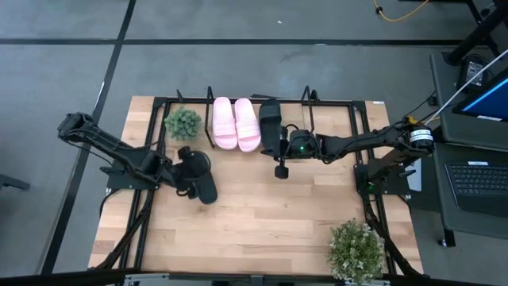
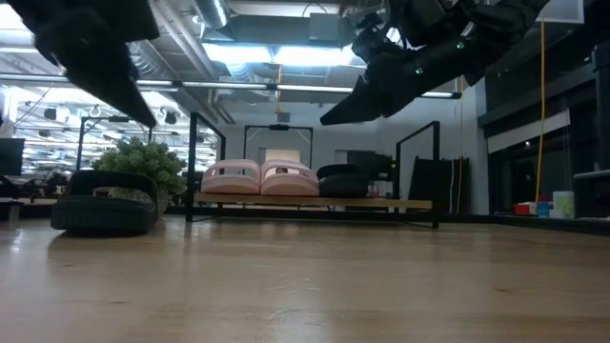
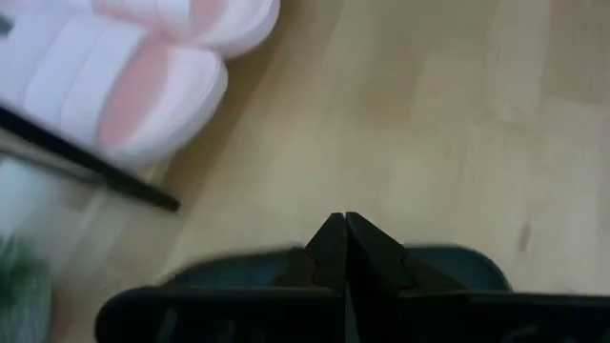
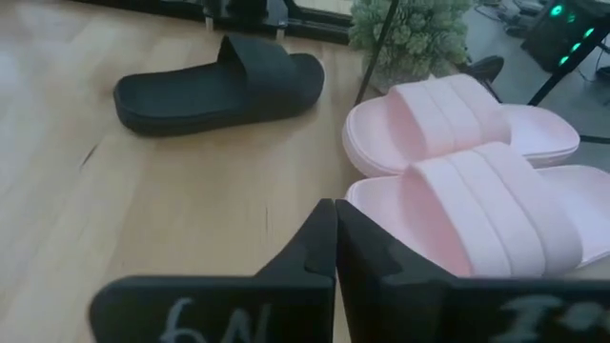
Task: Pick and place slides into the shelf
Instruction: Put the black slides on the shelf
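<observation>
The shelf point(image 1: 333, 119) stands along the table's far side. On its board rest two pale pink slides point(image 1: 225, 123) point(image 1: 247, 125) and one black slide point(image 1: 271, 119), side by side on their soles. A second black slide point(image 1: 205, 187) lies flat on the tabletop, left of centre. My left gripper point(image 3: 345, 229) is shut and hangs just above this slide point(image 3: 448, 267), apart from it in the low view. My right gripper point(image 4: 335, 219) is shut too. It hovers above the shelf's near edge, beside the pink slides point(image 4: 496, 214), pointing toward the table's left and slanting down.
A small green plant point(image 1: 182, 123) stands at the shelf's left end. A larger plant point(image 1: 355, 248) sits near the table's front right corner. Bare wooden tabletop point(image 1: 270, 214) lies between the arms and the near edge. The shelf's board has room at its right end point(image 1: 329, 131).
</observation>
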### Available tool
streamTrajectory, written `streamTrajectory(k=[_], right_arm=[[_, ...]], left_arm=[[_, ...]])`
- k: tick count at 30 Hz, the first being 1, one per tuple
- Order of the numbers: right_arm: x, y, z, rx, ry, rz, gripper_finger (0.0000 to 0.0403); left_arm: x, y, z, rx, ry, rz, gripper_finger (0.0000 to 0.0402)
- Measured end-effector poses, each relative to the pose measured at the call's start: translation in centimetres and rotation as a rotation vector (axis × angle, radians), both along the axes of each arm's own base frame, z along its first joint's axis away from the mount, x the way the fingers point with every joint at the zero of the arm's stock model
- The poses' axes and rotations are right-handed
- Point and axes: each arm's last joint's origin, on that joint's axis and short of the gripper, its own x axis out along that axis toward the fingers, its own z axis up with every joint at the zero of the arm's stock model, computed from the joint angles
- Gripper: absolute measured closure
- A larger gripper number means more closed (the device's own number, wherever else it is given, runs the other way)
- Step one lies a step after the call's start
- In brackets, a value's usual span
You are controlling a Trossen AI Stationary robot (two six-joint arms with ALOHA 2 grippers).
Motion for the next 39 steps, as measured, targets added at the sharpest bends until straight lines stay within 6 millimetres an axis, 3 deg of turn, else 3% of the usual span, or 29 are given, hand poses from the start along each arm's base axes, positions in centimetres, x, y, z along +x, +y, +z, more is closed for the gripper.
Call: streamTrajectory(k=[7,17,22,30,39], right_arm=[[0.0,0.0,0.0,0.004,-0.003,-0.002,0.0397],[0.0,0.0,0.0,0.001,0.002,0.0,0.0397],[0.0,0.0,0.0,0.002,0.0,-0.001,0.0397],[0.0,0.0,0.0,0.006,0.003,-0.002,0.0397],[0.0,0.0,-0.1,0.024,0.005,-0.009,0.0397]], left_arm=[[-0.6,-2.3,1.9,-0.069,0.029,0.048,0.0401],[0.0,-6.1,1.6,-0.038,0.339,0.249,0.0401],[0.7,-7.6,1.3,-0.001,0.381,0.288,0.0401],[0.9,-8.0,-0.5,0.069,0.451,0.28,0.0401],[1.0,-8.0,-0.6,0.112,0.461,0.239,0.0401]])
